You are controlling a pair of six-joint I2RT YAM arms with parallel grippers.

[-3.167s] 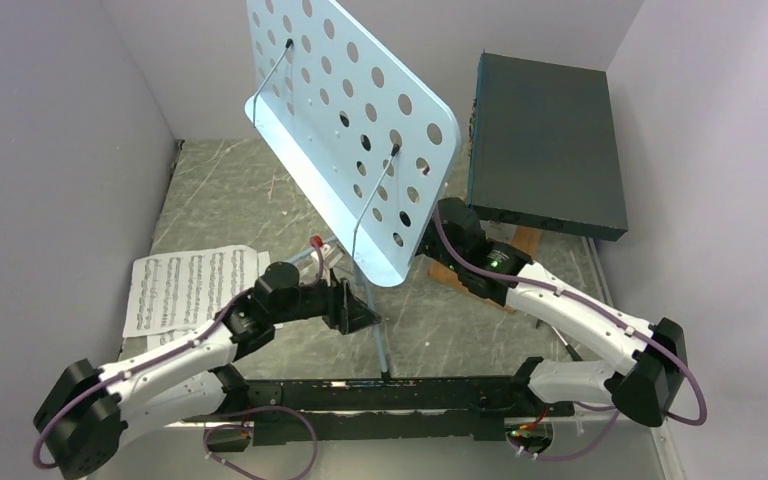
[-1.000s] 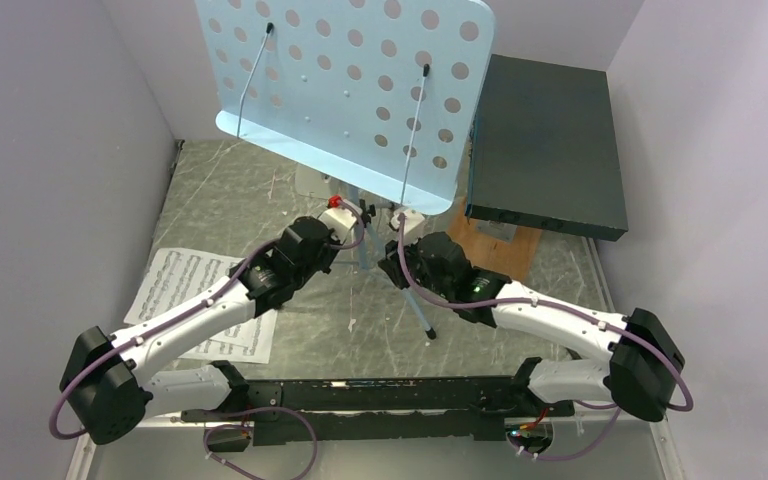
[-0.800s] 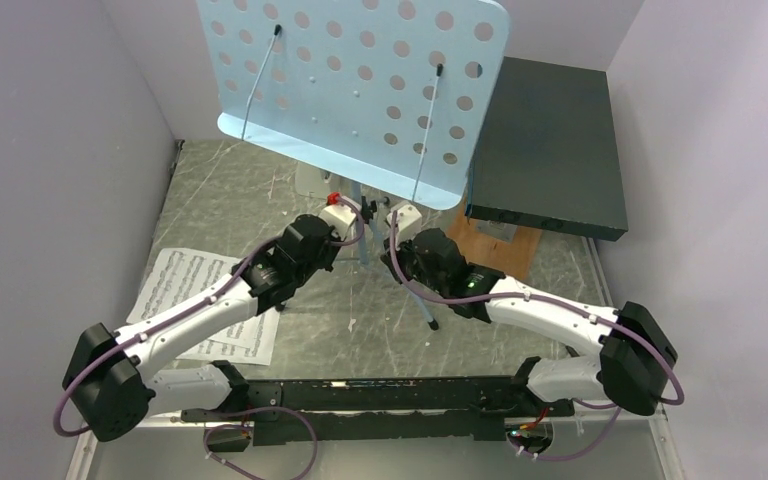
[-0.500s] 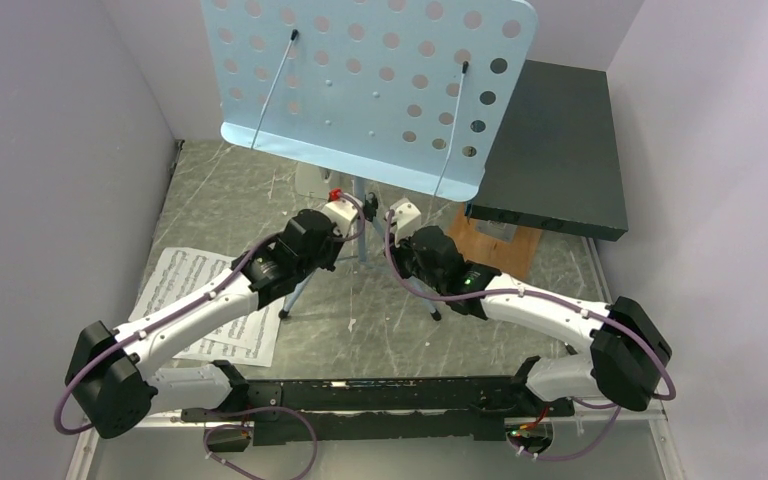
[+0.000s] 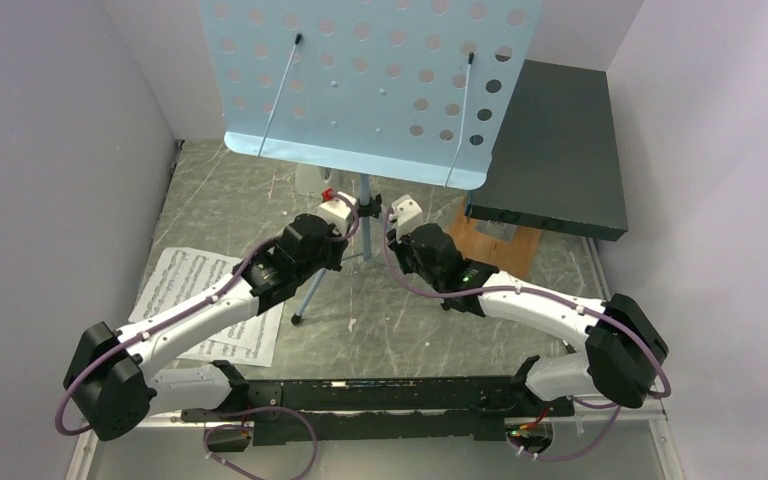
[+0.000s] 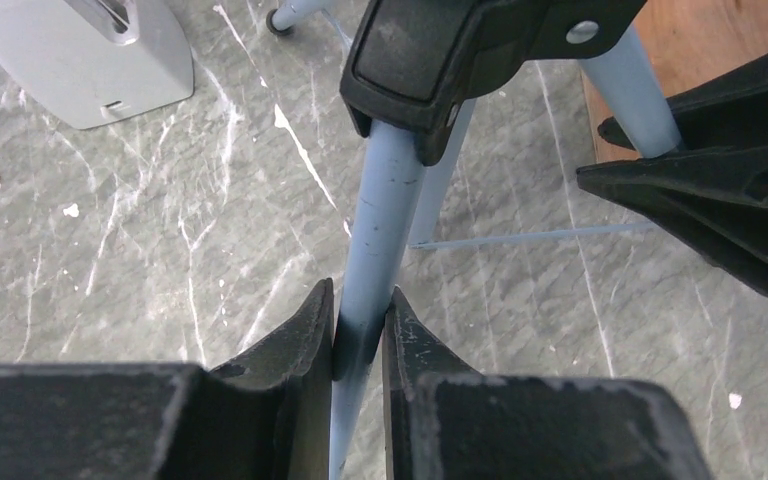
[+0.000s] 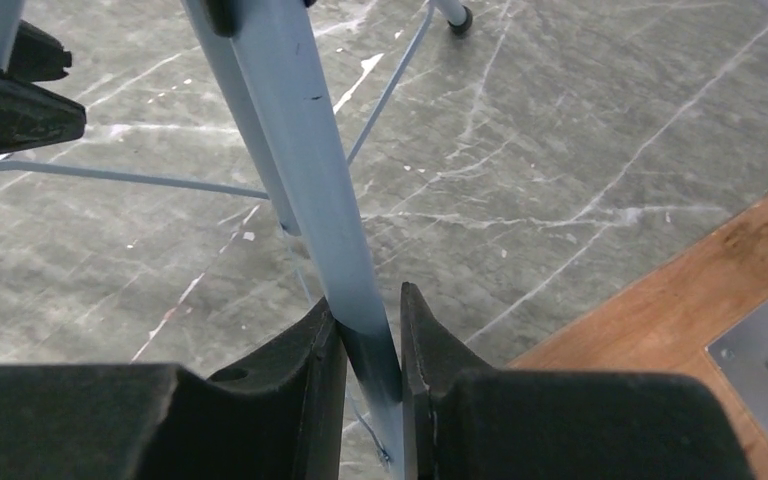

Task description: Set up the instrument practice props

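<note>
The light blue perforated music stand (image 5: 370,80) stands upright in the middle, its desk facing me. One tripod foot (image 5: 296,320) rests on the floor at the near left. My left gripper (image 6: 359,305) is shut on one blue stand leg (image 6: 385,210) just below its black hinge. From the right, my right gripper (image 7: 372,300) is shut on another leg (image 7: 300,140). White sheet-music pages (image 5: 185,290) lie flat under my left arm. The grey-white metronome (image 6: 90,60) sits behind the stand and shows only partly in the top view (image 5: 308,182).
A big dark box (image 5: 545,145) lies on a wooden board (image 5: 480,240) at the back right, close to the stand's right side. Grey walls close in the left, back and right. The floor is grey marbled.
The stand's desk has swung right and come more upright. Both grippers have closed on the stand's legs, and the left one has moved away from me. A leg's foot now shows at the near left instead of the near middle.
</note>
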